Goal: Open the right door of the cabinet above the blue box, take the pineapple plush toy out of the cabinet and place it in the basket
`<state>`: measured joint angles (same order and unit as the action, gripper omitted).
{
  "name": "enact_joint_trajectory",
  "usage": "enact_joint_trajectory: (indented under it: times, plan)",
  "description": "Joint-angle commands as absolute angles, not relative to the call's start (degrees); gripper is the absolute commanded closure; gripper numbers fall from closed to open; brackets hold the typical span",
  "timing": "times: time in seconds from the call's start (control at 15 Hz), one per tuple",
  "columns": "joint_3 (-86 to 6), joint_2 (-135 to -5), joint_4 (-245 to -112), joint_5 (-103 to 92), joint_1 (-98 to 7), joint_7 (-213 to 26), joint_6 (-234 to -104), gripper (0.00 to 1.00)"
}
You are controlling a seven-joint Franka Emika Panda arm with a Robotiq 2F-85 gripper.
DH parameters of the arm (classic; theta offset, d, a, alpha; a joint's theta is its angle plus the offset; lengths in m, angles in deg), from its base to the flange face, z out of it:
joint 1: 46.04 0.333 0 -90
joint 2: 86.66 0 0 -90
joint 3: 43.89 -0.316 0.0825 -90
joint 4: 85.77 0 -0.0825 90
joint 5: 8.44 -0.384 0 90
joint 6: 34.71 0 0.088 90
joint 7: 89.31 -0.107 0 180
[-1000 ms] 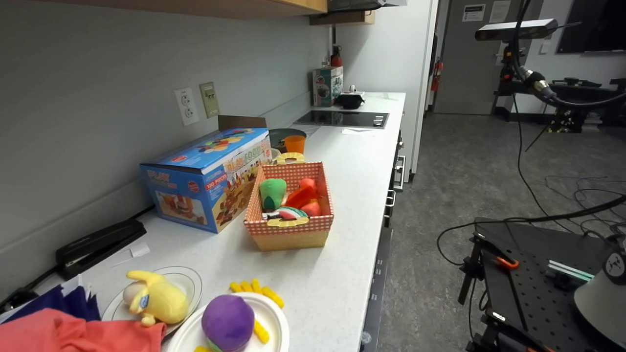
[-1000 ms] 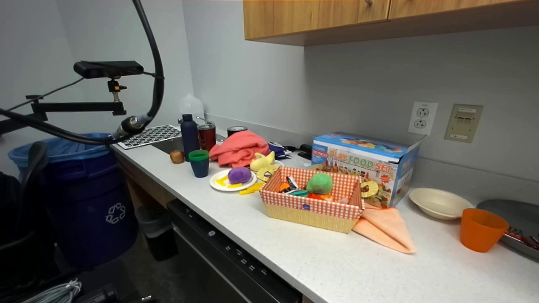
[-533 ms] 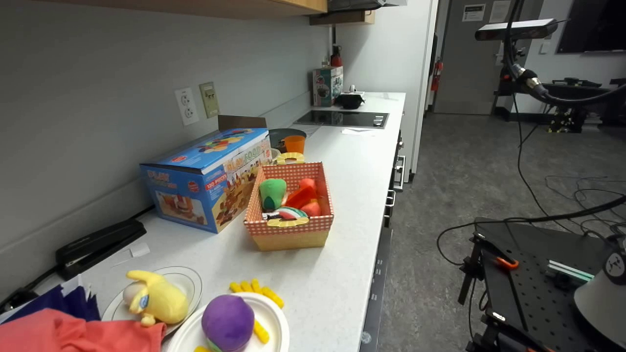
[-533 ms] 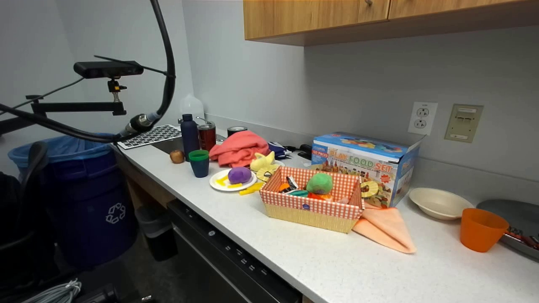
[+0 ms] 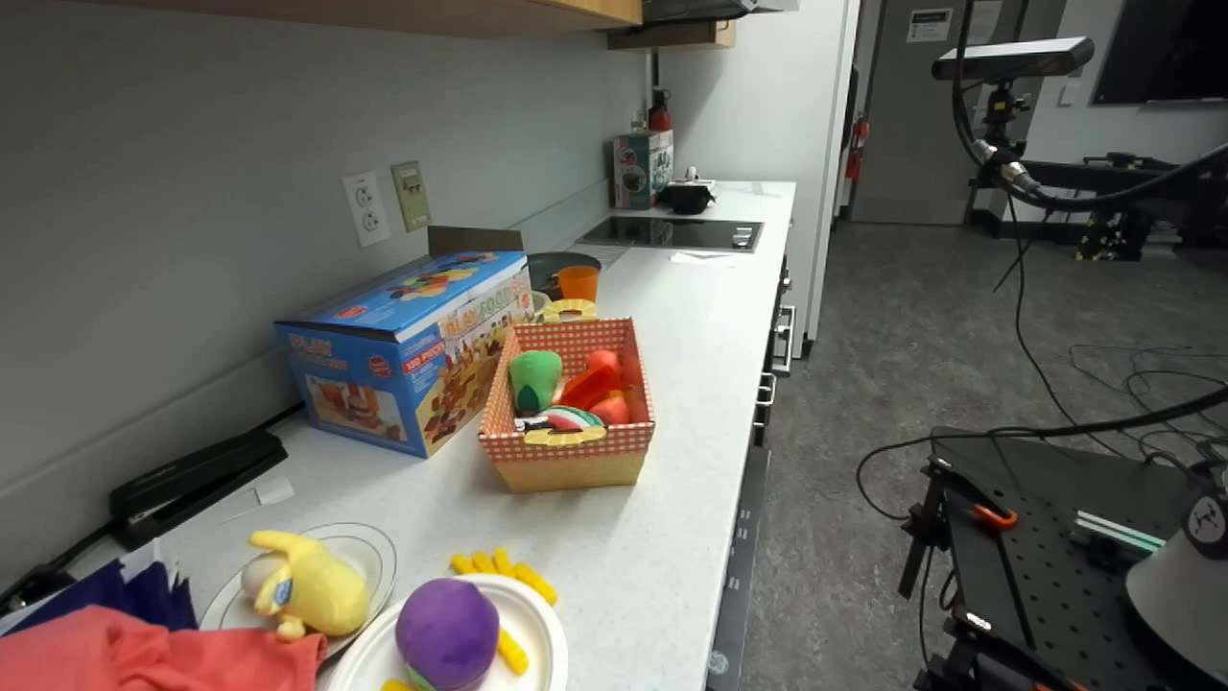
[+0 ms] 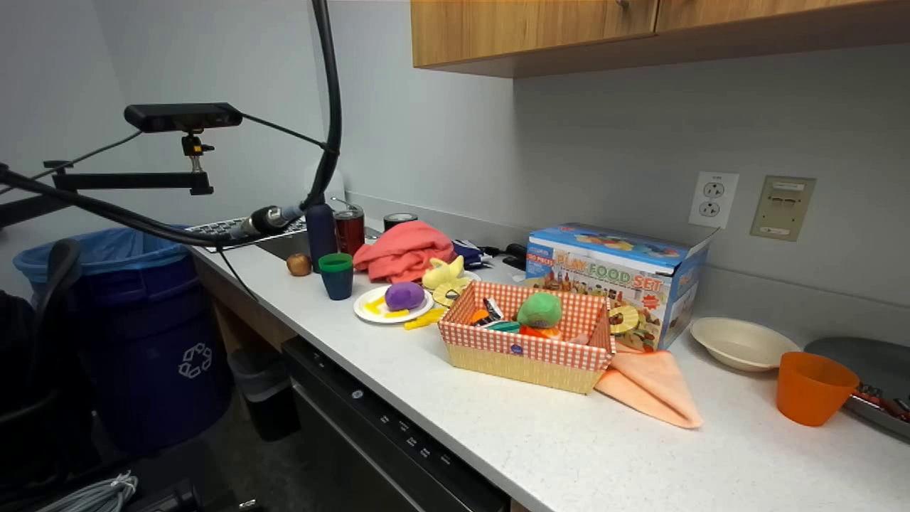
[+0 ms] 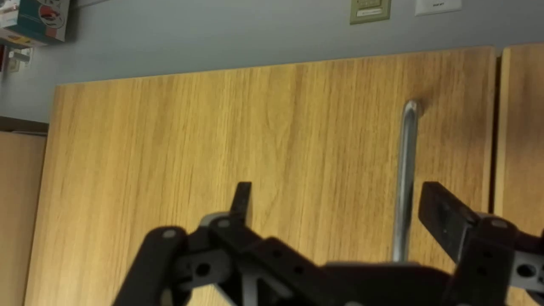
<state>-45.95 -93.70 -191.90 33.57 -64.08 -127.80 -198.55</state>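
purple plush (image 6: 404, 296) on a plate (image 6: 366, 316) at the left in an exterior view, then yellow plush (image 6: 443, 274), basket (image 6: 522, 368) on the table (image 6: 640, 462) with a green plush (image 6: 539, 310) in it, blue box (image 6: 625, 274) just behind, shut cabinet (image 6: 611, 28) overhead. wrist view starts with the right door (image 7: 272, 153), then claw (image 7: 338, 193) spread wide, nothing gripped, handle (image 7: 406, 182) showing between its fingers, closer to the finger by the left door (image 7: 525, 127). pineapple plush toy not visible anywhere; presumably inside, behind the right door. should be light, soft, squashy, hard to damage, not very slippery; best squeezed round the body's middle, crown likely too floppy to trust. handle comes first, i'd judge: stiff smooth metal by the look, could slip under the pull, so take it round the bar partway along. hidden: whole cabinet inside; cabinet's upper part cut off in both exterior views; one end of the handle covered by the claw; claw in neither exterior view; can't tell whether fingers flank the bar or hang short of it; red pieces (image 5: 590, 386) in the basket overlap, hard to name.
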Motion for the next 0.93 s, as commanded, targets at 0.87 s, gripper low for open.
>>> enact_joint_trajectory:
  times: [0.87]
  plan:
    - [-47.74,-100.71,-194.97,59.65,-66.18,-147.04,-183.45,0.0]
